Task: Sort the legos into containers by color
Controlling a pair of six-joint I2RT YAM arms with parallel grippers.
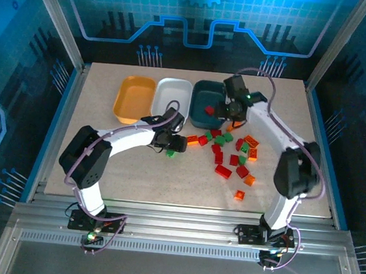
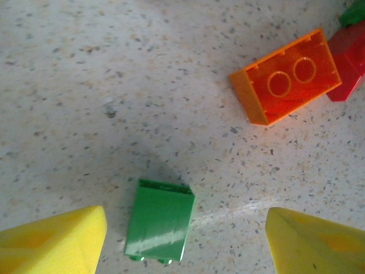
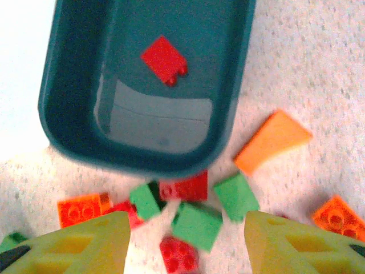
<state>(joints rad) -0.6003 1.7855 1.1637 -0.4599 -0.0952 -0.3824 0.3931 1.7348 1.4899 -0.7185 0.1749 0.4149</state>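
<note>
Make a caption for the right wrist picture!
Open right tool near a teal tray holding one red brick, loose bricks scattered beside it.

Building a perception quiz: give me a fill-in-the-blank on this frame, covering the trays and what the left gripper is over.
1. The one brick lying in the dark teal tray is ___.
2. The tray between the orange-yellow tray and the dark teal one is ___.
3. The brick between the left gripper's open fingers is ___.
Missing words: red; white; green.
</note>
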